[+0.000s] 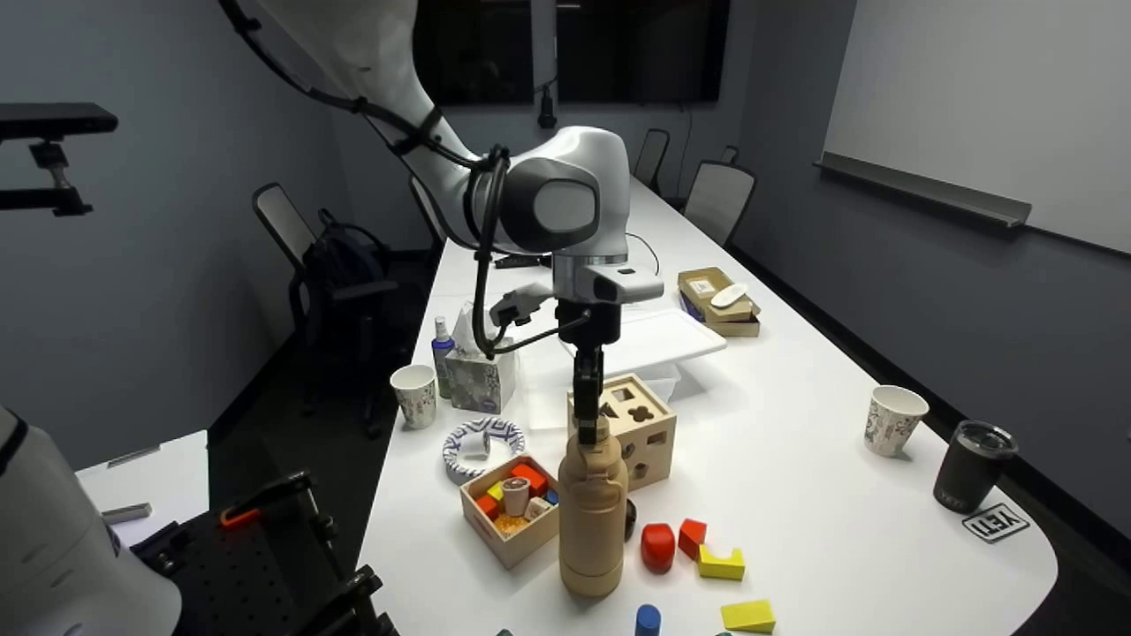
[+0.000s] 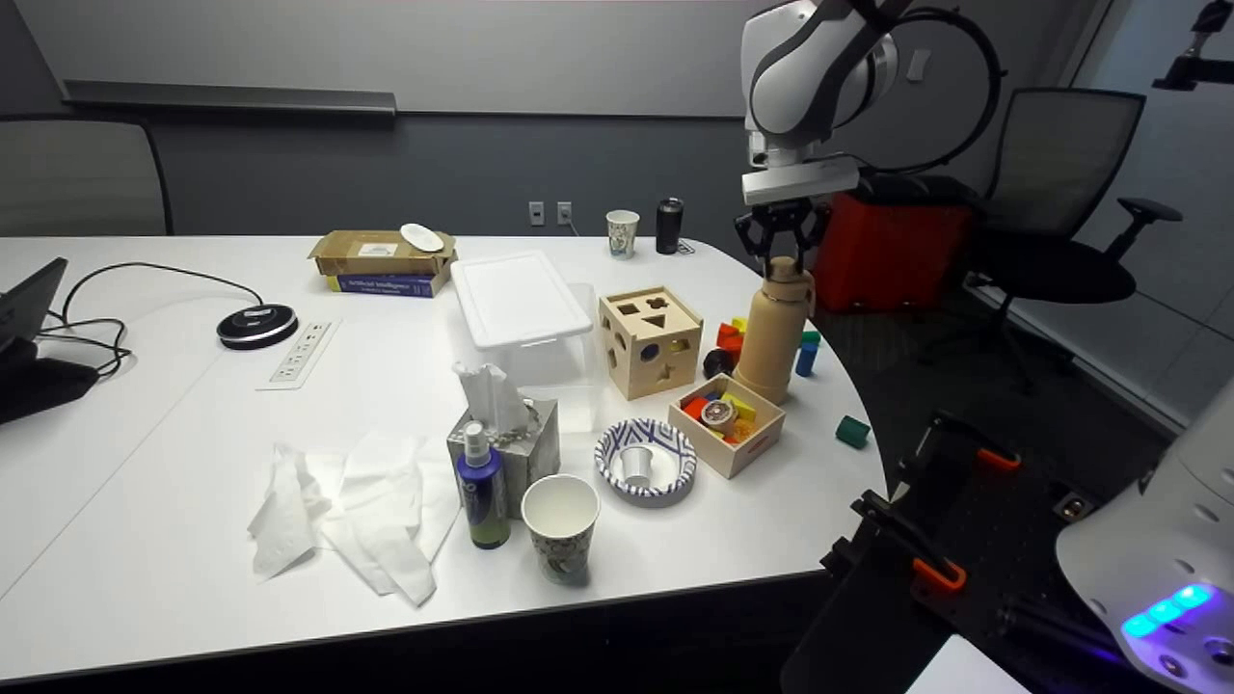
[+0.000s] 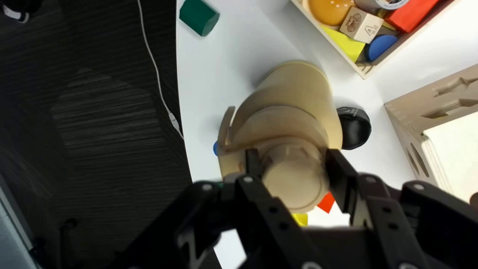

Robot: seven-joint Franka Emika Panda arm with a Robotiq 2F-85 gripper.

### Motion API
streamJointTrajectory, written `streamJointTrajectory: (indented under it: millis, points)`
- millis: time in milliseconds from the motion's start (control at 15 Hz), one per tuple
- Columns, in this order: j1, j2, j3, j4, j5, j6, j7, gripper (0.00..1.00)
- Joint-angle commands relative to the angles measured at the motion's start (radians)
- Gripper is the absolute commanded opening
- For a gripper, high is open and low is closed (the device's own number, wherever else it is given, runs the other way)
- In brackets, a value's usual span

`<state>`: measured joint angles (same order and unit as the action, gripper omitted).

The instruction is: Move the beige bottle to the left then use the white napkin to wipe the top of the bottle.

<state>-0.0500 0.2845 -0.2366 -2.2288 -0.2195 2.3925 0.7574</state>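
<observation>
The beige bottle [image 1: 592, 530] stands on the white table, near its end, in both exterior views. My gripper [image 2: 785, 262] comes down over it from above. In the wrist view the round beige cap sits between the two black fingers [image 3: 338, 168], which are opening around it. From this angle the bottle's body [image 3: 295, 89] reaches away behind the cap, with a small loop handle [image 3: 225, 127] at its side. The white napkin [image 2: 376, 511] lies crumpled on the table in an exterior view, far from the gripper, beside the tissue box.
Close by the bottle are an open wooden box [image 2: 704, 445] of blocks, a wooden shape-sorter cube [image 2: 665, 359] and a black round piece [image 3: 354, 129]. Several loose blocks, one of them red [image 1: 657, 548], surround it. A patterned plate [image 2: 636, 492], tissue box [image 2: 542, 453] and paper cup [image 2: 561, 540] stand farther off.
</observation>
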Motion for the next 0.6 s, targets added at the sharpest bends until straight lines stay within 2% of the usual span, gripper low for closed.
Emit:
streamJointTrajectory:
  millis: [0,133,267,333,533]
  points:
    - [-0.002,0.0,-0.004,-0.037,0.005,-0.01,0.007,0.74]
    - [-0.007,-0.016,0.002,-0.038,0.015,-0.016,-0.016,0.82]
    - [-0.009,-0.037,0.006,-0.049,0.024,-0.025,-0.036,0.97]
    - [-0.008,-0.051,0.008,-0.057,0.028,-0.03,-0.042,1.0]
    - [-0.009,-0.095,0.019,-0.076,0.038,-0.061,-0.091,1.0]
